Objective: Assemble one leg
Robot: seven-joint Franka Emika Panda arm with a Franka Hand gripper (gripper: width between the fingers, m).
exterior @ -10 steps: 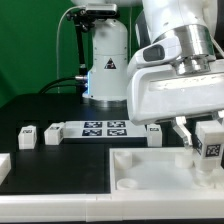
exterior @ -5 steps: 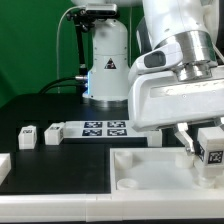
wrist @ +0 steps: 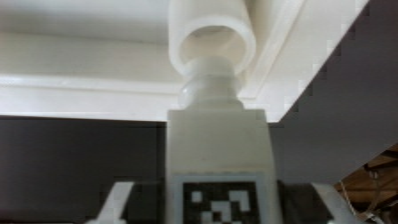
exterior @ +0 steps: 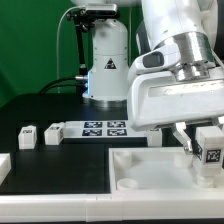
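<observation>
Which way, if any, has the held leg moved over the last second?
Yes: the leg sank slightly toward the white panel, judged against the marker board.

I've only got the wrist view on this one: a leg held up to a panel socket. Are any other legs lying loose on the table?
Observer: Yes. One loose leg and a second lie side by side, to the exterior view's left of the marker board.
Operator: And where along the panel is the held one?
Observer: The end effector has the leg at the panel's end toward the exterior view's right.
</observation>
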